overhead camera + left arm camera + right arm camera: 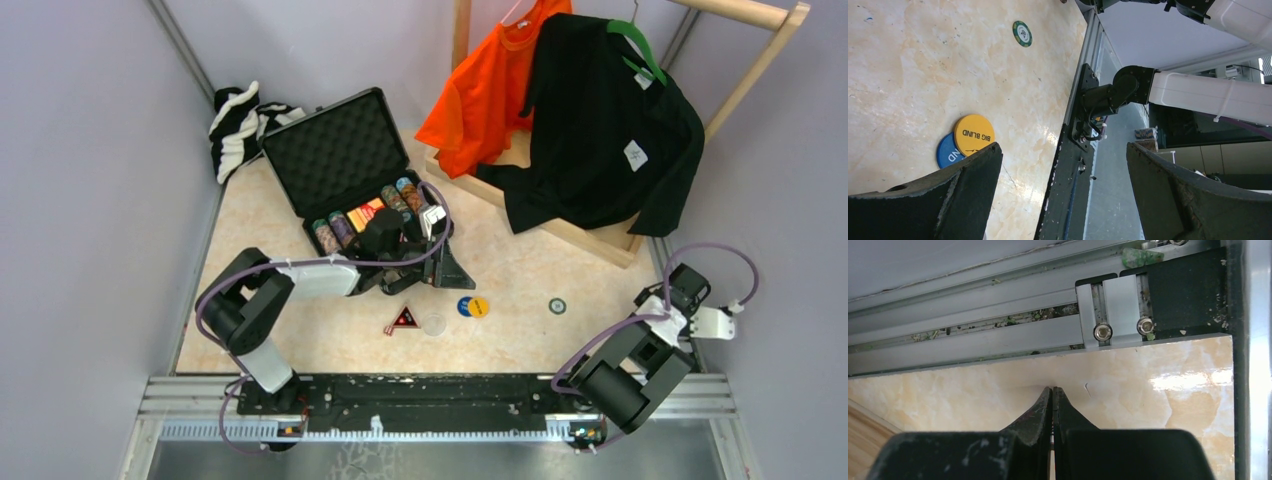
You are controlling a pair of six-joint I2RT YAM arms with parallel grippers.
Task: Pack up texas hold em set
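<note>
Left end effector (1063,150) hangs wide open and empty just off the near-right corner of the open black briefcase (335,150), whose long side runs diagonally across the surface (520,340). The yellow disc (974,134), overlapping the blue disc (947,152), lies flat just beyond its left finger, on the side toward the arms' bases; the pair lines up left to right. The clear disc (433,324) and triangle (403,319) sit just left of them, a green chip (1022,33) farther right. The right end effector (1053,389), pinched shut on nothing, sits well apart at the right edge, so the left arm is nearer.
</note>
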